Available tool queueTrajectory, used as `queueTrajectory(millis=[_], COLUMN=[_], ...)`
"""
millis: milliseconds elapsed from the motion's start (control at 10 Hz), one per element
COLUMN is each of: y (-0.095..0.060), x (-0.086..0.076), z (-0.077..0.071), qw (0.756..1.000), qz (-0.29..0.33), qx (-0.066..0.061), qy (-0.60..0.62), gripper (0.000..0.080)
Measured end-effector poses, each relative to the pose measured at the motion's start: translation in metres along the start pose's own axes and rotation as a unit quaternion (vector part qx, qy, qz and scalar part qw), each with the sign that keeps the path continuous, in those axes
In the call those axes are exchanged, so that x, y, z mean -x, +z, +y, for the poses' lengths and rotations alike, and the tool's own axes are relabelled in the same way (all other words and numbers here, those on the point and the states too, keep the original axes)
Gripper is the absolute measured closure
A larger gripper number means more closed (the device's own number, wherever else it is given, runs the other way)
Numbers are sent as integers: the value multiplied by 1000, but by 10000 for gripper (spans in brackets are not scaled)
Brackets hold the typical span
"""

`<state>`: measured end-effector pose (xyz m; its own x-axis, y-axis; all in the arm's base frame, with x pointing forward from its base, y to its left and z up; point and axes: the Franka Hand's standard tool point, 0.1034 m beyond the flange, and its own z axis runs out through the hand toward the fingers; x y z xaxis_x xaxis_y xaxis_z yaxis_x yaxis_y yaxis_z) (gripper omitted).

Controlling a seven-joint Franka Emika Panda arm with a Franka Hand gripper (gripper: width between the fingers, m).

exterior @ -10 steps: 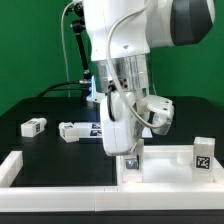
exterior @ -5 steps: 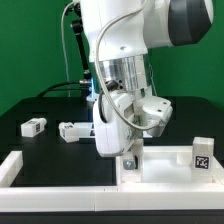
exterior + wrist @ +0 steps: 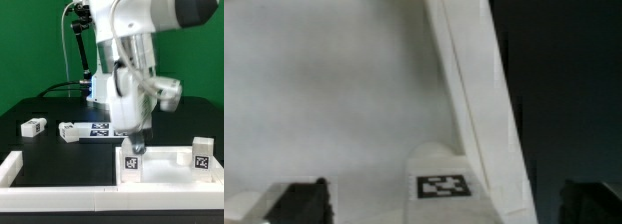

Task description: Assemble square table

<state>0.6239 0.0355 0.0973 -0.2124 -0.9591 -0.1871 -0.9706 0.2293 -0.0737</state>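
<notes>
The white square tabletop (image 3: 165,168) lies flat at the exterior view's lower right; in the wrist view it shows as a broad white surface (image 3: 331,90). A short white tagged leg (image 3: 131,163) stands at its near left corner, and another tagged leg (image 3: 203,153) stands at the right corner. My gripper (image 3: 138,146) hangs just above the left leg, open. In the wrist view the leg's tag (image 3: 443,186) sits between my gripper's (image 3: 445,204) widely spread dark fingers (image 3: 299,200), which do not touch it.
Two loose white legs (image 3: 33,126) (image 3: 70,131) lie on the black table at the exterior view's left. The marker board (image 3: 101,128) lies to the right of them. Low white border bars (image 3: 12,168) run along the left and the front edge.
My gripper has risen off the left corner leg and the wrist has turned; the leg and its tag now show below the fingers. The other parts have not moved.
</notes>
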Motion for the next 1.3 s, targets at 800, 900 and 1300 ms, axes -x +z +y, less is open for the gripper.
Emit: queueTrajectory(millis=[800, 900, 1300], y=[3, 5, 28], x=[22, 18, 5], z=[18, 32, 102], qw=[999, 998, 992], qz=[0, -5, 3], qx=[23, 35, 111], qy=[-40, -51, -59], gripper=[150, 150, 150])
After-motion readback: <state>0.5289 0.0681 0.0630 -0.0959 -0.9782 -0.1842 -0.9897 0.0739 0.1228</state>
